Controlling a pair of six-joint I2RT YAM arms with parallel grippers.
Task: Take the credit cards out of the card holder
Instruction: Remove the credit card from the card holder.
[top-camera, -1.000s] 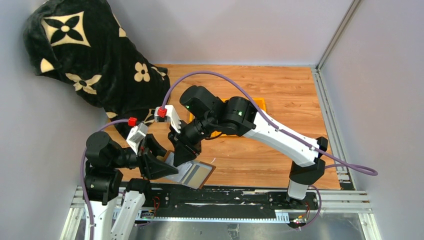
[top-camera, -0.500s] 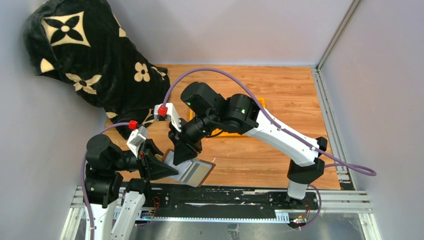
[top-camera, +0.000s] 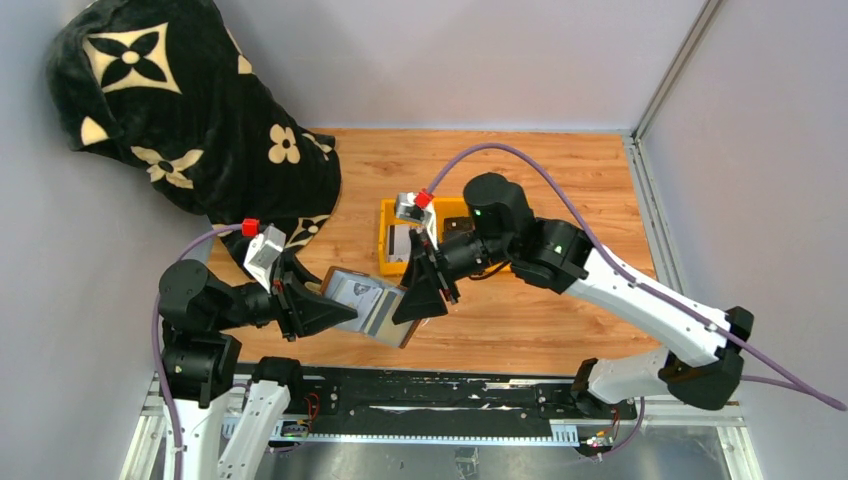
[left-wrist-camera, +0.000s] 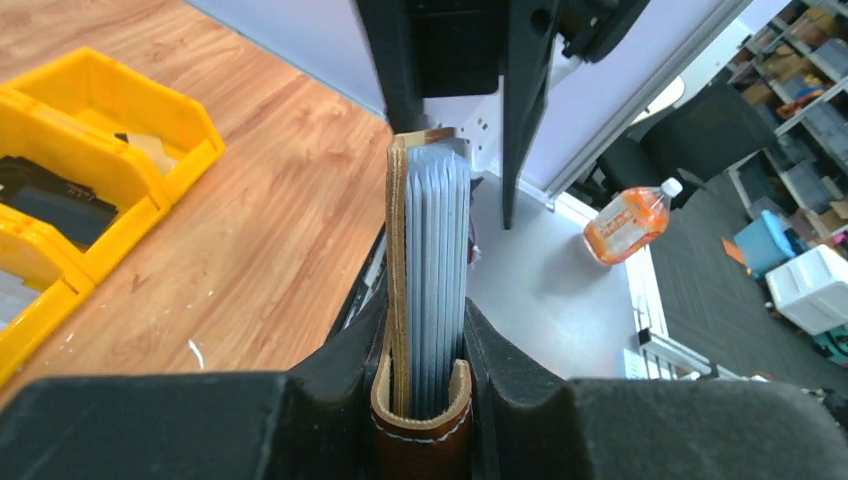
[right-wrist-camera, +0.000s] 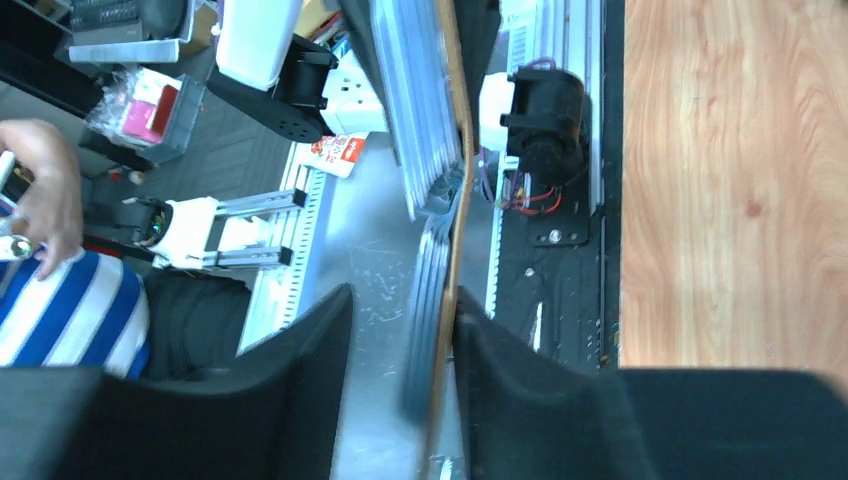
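Brown leather, the card holder (top-camera: 365, 300) is held up toward the table's 8 o'clock side. The left gripper (top-camera: 318, 312) is clamped on its 9 o'clock end, probably to steady it so the credit cards (left-wrist-camera: 437, 260) face the other arm. At the 3 o'clock end the right gripper (top-camera: 425, 298) straddles the cards, jaws apart, nothing pinched. The yellow tray (top-camera: 384, 235) waits at 1 o'clock of the holder

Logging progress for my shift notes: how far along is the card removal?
Done: the left tool is shut on the card holder, held off the table. In hand: the open right tool straddles its free end. Left: a stack of grey cards sits inside it.
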